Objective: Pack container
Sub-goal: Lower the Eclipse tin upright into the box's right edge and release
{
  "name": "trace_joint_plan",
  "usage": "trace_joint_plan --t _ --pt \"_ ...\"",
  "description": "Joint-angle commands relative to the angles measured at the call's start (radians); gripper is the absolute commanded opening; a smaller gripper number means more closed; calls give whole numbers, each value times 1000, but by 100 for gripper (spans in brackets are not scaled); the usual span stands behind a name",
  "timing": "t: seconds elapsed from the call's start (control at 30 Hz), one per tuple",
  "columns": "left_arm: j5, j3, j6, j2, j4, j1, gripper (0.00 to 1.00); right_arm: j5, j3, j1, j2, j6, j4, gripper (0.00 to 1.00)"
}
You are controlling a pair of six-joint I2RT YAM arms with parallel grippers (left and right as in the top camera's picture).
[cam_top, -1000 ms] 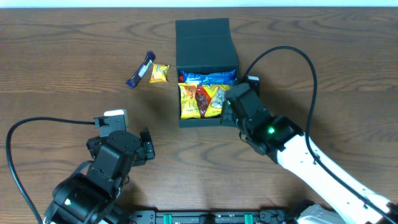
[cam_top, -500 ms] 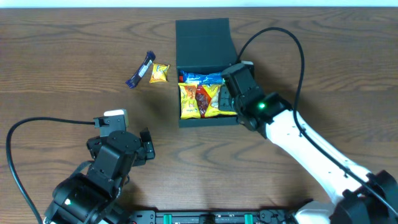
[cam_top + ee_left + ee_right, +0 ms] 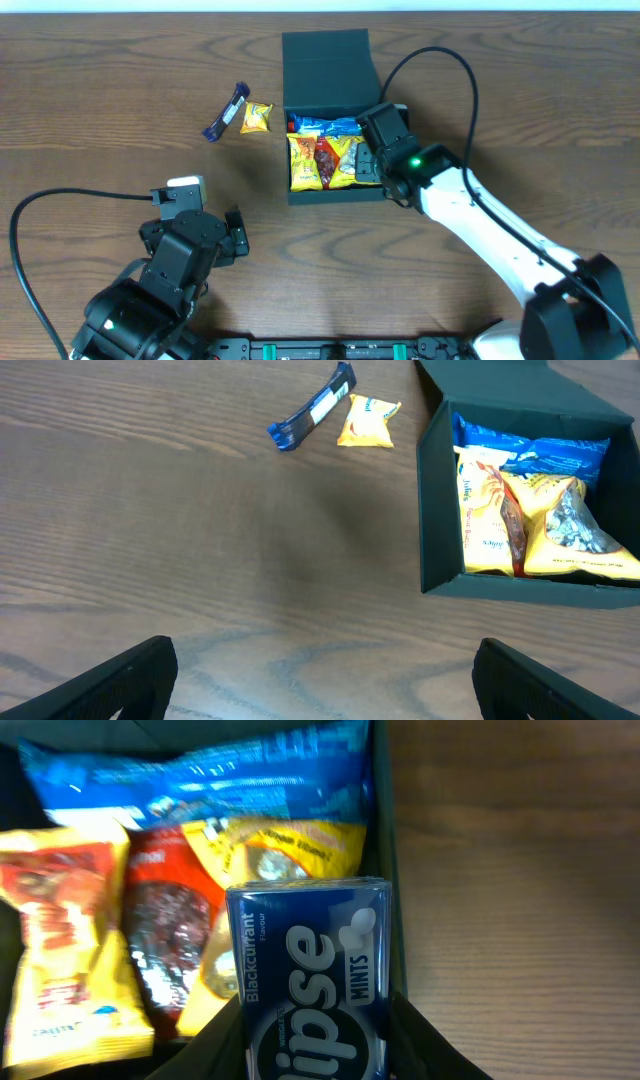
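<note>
The dark teal-green matte square cardboard container point(image 3: 330, 68) is placed at twelve o'clock on the brown wooden table point(image 3: 100, 170), flap lid open; yellow, red and blue snack packets point(image 3: 320, 160) are packed inside. The right gripper point(image 3: 368, 152) is held at its three o'clock wall, clamped on a dark blue flat mints tin point(image 3: 308, 980); the left gripper point(image 3: 330, 680) is spread wide at seven o'clock. A blue wrapped bar point(image 3: 226, 112) and a small yellow packet point(image 3: 256, 117) are seen at the container's nine o'clock side.
</note>
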Motion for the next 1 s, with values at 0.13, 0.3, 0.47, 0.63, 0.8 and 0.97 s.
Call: trace_joint_plan --t 0.13,0.3,0.47,0.63,0.8,0.97 --pt "-7 -1 -8 1 -3 2 95 19 23 -8 64 -16 2 23" --pt "-7 -1 -8 1 -3 2 96 39 23 -8 92 -17 2 22" --pt "-7 -1 -7 1 -3 2 95 43 23 -8 100 -43 23 23" --pt "-7 -1 -7 1 -3 2 95 47 23 -8 101 -50 24 24" --pt "-7 -1 -7 1 -3 2 95 47 23 -8 101 -61 23 26" --pt "-7 -1 -7 1 -3 2 95 47 23 -8 101 -61 23 28"
